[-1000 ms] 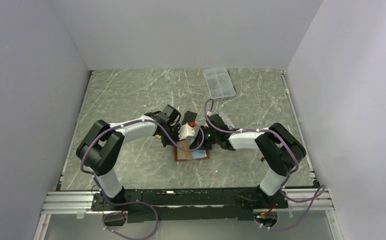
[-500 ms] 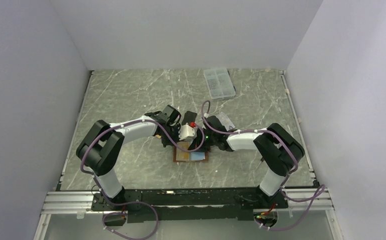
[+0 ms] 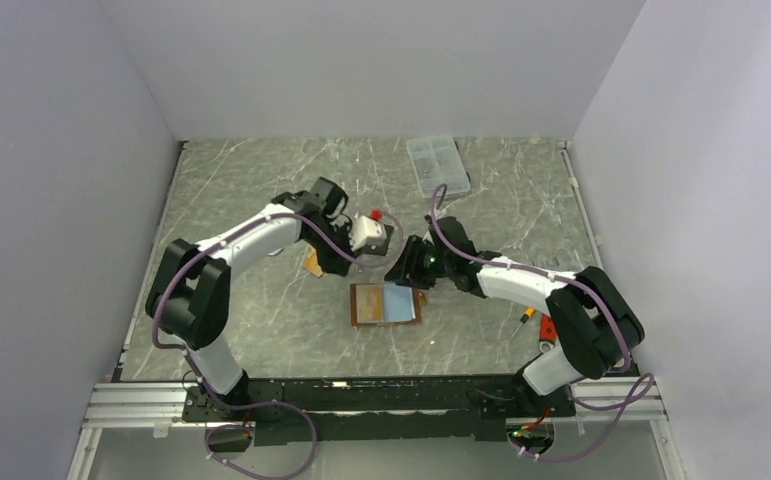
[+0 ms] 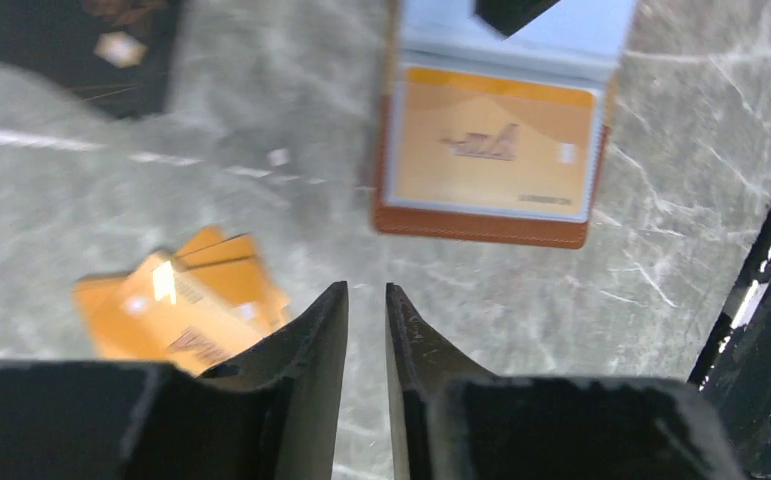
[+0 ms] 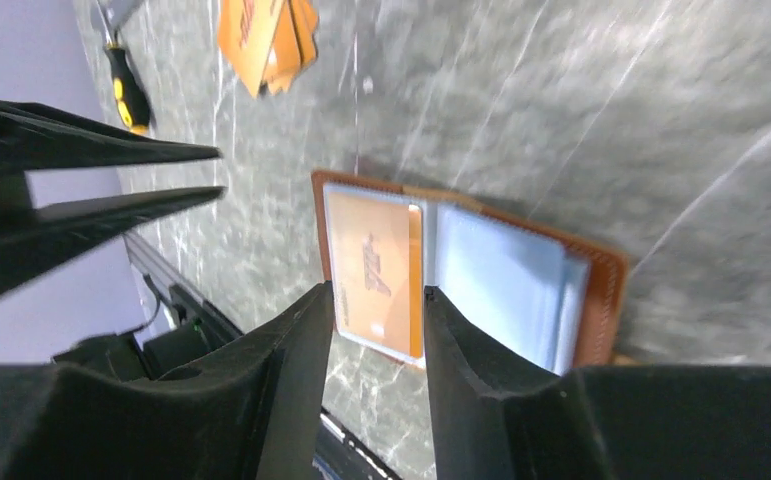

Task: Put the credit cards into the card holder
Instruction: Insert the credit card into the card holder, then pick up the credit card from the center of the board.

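Both grippers have pulled back from the card holder (image 3: 401, 300) since a second ago; it was half covered by them then and is now in full view. It lies open and flat on the table (image 3: 261, 190), centre-near, brown rim around pale blue pockets. One orange card (image 3: 368, 303) sits in its left-hand pocket, seen through the clear window in the wrist views (image 4: 491, 140) (image 5: 376, 265).

Loose orange cards (image 3: 313, 263) lie fanned on the table left of the holder, apart from it.

Left gripper (image 3: 386, 240): just beyond the holder's far edge, jaws a narrow slit (image 4: 366, 290), nothing between them.

Right gripper (image 3: 406, 265): beside the holder's far right corner, jaws moderately apart (image 5: 376, 295), empty.

Screwdriver (image 3: 524, 320), yellow and black handle, lies right of the holder. Clear compartment box (image 3: 437, 165) sits at the far edge.
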Robot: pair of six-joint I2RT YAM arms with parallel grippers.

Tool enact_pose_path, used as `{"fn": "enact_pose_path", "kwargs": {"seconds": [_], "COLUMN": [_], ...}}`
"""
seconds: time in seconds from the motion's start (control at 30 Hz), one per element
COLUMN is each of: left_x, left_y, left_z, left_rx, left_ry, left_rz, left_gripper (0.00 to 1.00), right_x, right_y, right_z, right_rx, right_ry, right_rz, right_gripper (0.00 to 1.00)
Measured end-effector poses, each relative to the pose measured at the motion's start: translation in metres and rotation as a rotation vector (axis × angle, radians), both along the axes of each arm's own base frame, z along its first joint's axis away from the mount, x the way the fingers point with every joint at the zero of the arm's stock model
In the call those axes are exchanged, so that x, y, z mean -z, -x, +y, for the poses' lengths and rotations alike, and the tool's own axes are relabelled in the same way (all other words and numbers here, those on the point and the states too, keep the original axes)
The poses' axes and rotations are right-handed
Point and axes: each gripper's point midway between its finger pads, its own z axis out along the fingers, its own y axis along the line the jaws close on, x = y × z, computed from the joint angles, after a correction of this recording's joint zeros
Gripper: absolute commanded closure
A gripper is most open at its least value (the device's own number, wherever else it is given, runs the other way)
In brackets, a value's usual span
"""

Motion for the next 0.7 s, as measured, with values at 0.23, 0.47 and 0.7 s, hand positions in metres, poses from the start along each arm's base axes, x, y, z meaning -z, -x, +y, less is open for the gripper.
{"fn": "enact_pose_path", "kwargs": {"seconds": [0.23, 0.47, 0.7], "left_x": [-0.050, -0.041, 0.016], "left_y": [-0.060, -0.100, -0.118], "left_z": [0.019, -0.008, -0.016], "left_rx": [-0.155, -0.231, -0.299], "left_ry": [0.081, 0.124, 0.082], "left_rz": [-0.077, -0.024, 0.094], "left_gripper": [0.58, 0.71, 0.71], "right_x": [-0.035, -0.013, 0.035], "right_y": [-0.061, -0.123, -0.152], "right_z": [-0.013, -0.013, -0.019], "right_rx": [0.069, 0.127, 0.169], "right_ry": [0.002, 0.053, 0.106], "right_rz": [-0.100, -0.108, -0.036], "right_gripper": [0.53, 0.53, 0.52]}}
